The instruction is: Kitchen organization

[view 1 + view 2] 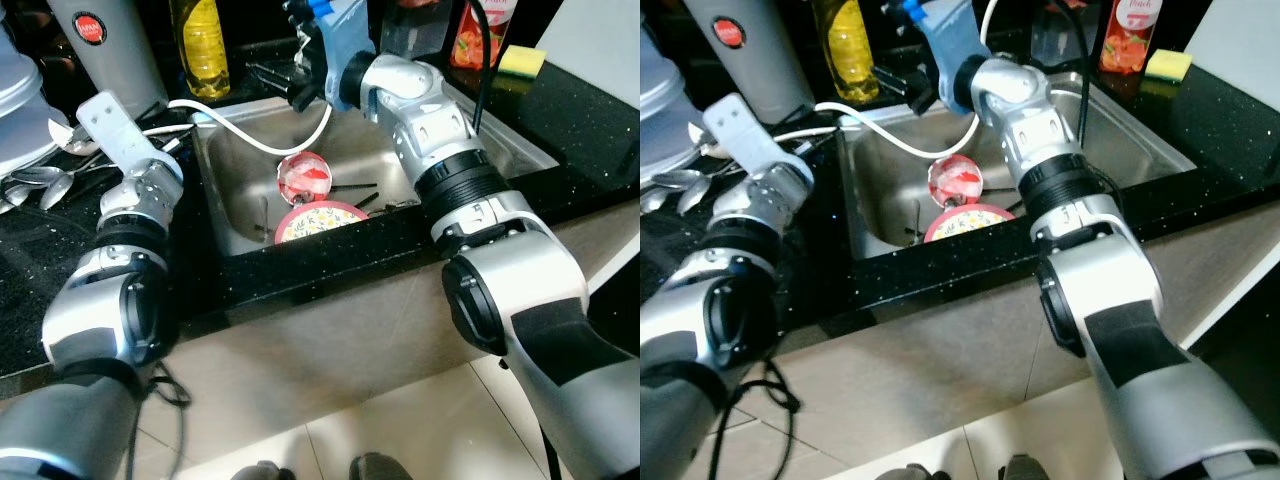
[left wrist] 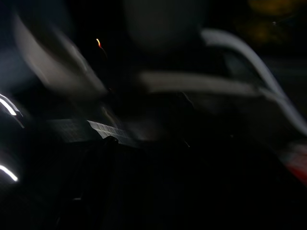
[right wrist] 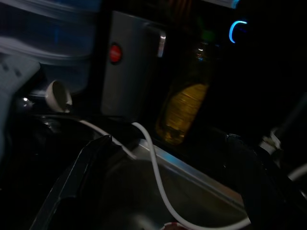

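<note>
Stainless steel sink point(image 1: 240, 215) set in the black counter, holding a red-patterned bowl point(image 1: 304, 177) near its middle and a floral plate point(image 1: 318, 219) against the front wall; probably ceramic, so fragile, slippery if wet; best taken by the rim. White cable point(image 1: 262, 142) trailing over the back edge. Right gripper point(image 3: 163, 187) over the sink's back edge, fingers spread wide, holding nothing. Left gripper point(image 1: 175, 145) over the counter by the sink's left edge; cannot tell its opening.

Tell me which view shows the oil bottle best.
The left eye view: the oil bottle is lit and sharp there, behind the sink, though its top is cropped. The right eye view shows much the same. The right wrist view has it dim; the left wrist view is too dark to tell.
</note>
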